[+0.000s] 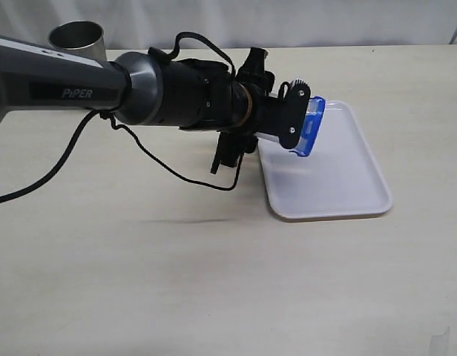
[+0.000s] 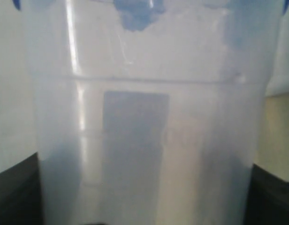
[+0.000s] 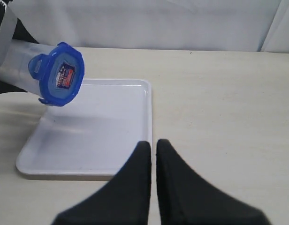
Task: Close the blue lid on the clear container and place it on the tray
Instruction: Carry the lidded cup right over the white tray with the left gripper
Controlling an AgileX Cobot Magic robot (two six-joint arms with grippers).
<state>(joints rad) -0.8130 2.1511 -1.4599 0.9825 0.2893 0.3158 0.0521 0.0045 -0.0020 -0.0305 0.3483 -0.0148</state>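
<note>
Container (image 2: 149,140), blue lid (image 3: 62,75) on, clamped in left hand (image 1: 297,119) over tray (image 1: 340,185); right hand (image 3: 153,150) narrow.

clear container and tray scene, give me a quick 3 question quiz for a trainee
1. True or false: the clear container stands upright on the tray.
2. What holds the container? A) the left gripper B) a person's hand C) nothing, it lies on the table
3. Fill in: the container's mouth is covered by the ___.

Key:
1. False. It is held tipped on its side above the tray, not touching it.
2. A.
3. The blue lid.
</note>
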